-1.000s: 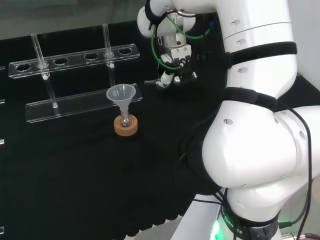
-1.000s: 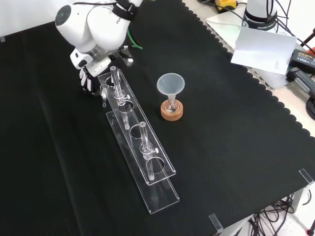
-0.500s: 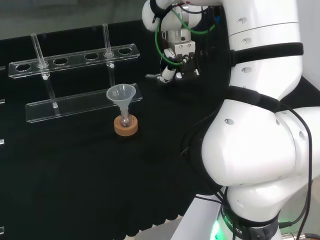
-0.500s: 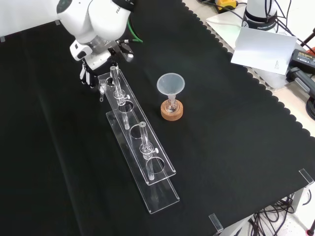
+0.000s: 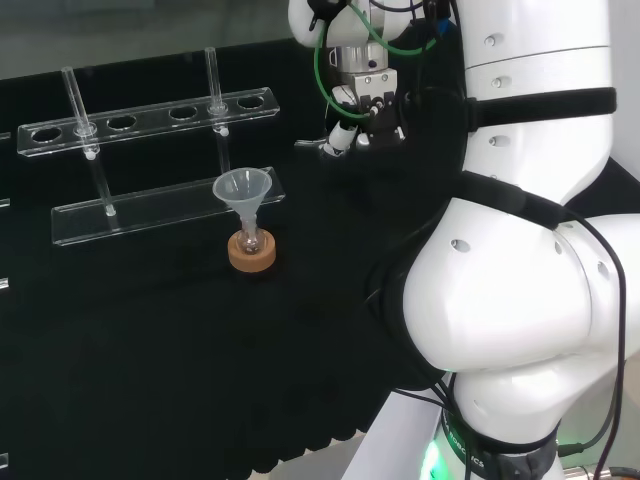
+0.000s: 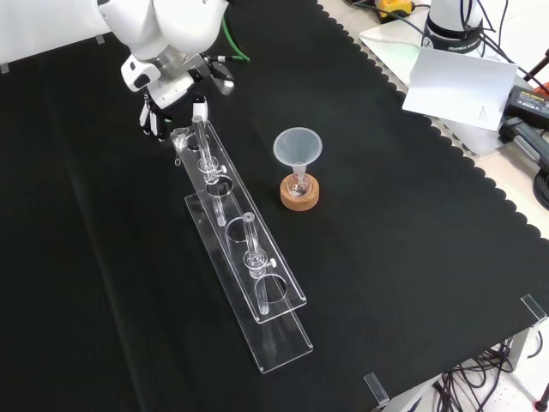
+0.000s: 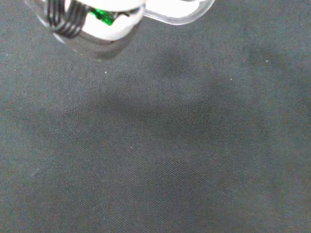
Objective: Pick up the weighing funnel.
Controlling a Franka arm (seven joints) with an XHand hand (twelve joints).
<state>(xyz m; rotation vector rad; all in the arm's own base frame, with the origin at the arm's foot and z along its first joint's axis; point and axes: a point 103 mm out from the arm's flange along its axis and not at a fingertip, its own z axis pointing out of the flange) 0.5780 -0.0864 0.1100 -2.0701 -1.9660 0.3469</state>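
The hand [image 5: 362,110] hangs above the desk [image 6: 412,215], its fingers [image 5: 340,135] curled and pinching the weighing funnel [image 5: 310,146] beside the rack [image 6: 249,257] end. The piece is clear, likely light, stiff, slippery, fragile, and is better gripped at the scoop body than at the stem

In the front view the rack [image 6: 274,296] runs across the worktop [image 6: 412,257] from 11 o'clock to 5 o'clock, with two tubes [image 6: 251,240] standing in it. At 2 o'clock from its middle, apart from it, the funnel [image 6: 298,148] stands in a flask [image 6: 298,182] on a cork ring [image 6: 299,197]. The hand [image 6: 153,118] hangs at the rack's 11 o'clock end, with the weighing funnel [image 6: 180,137] held in its fingers.
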